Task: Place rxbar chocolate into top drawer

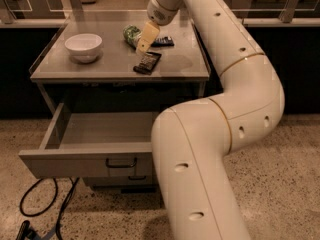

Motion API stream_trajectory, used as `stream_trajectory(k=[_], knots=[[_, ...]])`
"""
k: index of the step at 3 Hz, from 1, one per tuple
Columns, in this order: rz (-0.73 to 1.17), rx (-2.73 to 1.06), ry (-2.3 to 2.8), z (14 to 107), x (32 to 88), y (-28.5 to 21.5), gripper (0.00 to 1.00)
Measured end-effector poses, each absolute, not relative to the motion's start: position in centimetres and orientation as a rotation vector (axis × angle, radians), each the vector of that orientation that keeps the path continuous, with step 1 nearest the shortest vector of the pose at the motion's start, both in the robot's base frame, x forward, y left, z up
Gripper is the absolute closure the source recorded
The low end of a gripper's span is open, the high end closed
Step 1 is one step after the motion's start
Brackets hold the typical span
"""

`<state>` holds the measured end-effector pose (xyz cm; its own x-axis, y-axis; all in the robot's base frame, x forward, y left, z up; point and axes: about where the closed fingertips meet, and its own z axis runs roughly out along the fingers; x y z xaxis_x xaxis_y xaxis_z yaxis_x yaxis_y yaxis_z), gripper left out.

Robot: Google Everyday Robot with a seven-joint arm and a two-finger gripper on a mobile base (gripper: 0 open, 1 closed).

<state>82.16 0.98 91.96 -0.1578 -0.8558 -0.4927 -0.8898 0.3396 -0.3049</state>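
The rxbar chocolate [148,62], a flat black-brown bar, lies on the grey cabinet top [100,66] near its middle front. My gripper [143,40] hangs just above the bar's far end, tilted down and to the left, and holds nothing that I can see. The top drawer [75,159] is pulled open below the cabinet top. Its inside looks empty, and its dark bar handle [121,162] faces the front.
A white bowl [83,46] stands at the left of the cabinet top. A green can [131,33] lies behind the gripper and a dark bluish bar [163,42] lies to its right. My arm [220,134] fills the right. A black cable [45,204] lies on the floor.
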Motion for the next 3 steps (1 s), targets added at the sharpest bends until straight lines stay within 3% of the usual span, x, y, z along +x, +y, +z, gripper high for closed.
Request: stream_trajectory(k=[1, 3], knots=[[0.255, -1.376, 2.093, 88.4, 82.6, -1.6, 0.00], [0.296, -1.411, 2.064, 86.0, 83.0, -1.6, 0.00]])
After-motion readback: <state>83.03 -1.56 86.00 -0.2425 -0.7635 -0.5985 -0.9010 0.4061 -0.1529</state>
